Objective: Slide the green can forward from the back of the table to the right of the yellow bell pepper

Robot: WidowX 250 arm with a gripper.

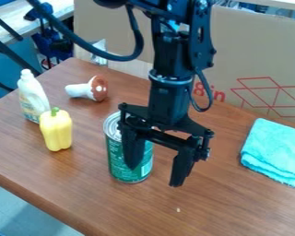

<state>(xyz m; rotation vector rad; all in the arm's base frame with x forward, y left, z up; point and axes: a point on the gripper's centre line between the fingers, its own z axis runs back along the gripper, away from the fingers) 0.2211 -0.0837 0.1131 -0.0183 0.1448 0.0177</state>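
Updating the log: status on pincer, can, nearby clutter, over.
Pincer open, by green can; contact unclear. Can upright on table. Yellow pepper, white bottle off to one side; turquoise cloth opposite.

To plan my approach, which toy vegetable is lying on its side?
The mushroom with the spotted brown cap: its white stem points sideways. The yellow pepper stands upright, green stem on top.

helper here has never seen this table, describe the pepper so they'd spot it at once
On the brown table, find the green can behind the end effector, then look left in the picture to the white bottle. The pepper stands just in front of it: yellow, squat and ribbed, with a green stem, where the bottle is taller and white.
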